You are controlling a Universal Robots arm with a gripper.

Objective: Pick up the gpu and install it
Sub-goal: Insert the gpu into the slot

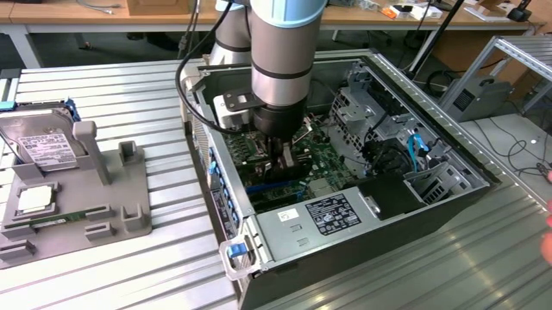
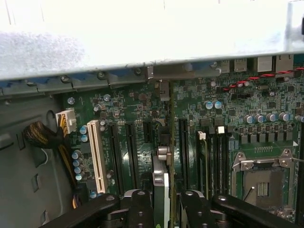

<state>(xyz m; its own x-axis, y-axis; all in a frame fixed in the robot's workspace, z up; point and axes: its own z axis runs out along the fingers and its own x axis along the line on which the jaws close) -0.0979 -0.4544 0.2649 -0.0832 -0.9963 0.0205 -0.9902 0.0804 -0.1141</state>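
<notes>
Tool (image 2: 161, 209) is reaching down inside the open computer case (image 1: 448, 152), jaws partly closed and gripping the gpu (image 2: 161, 183) edge-on between the fingers (image 2: 140, 206) — card is standing upright just over the green motherboard (image 2: 213, 128), among the black expansion slots. On the exterior view's left, a grey fixture (image 1: 112, 194) is sitting on the slatted surface (image 1: 121, 84), holding a hard drive (image 1: 39, 139) — well apart from the case.

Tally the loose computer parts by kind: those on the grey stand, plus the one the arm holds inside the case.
hard drive: 1
processor chip: 1
memory stick: 1
gpu: 1
Total: 4
</notes>
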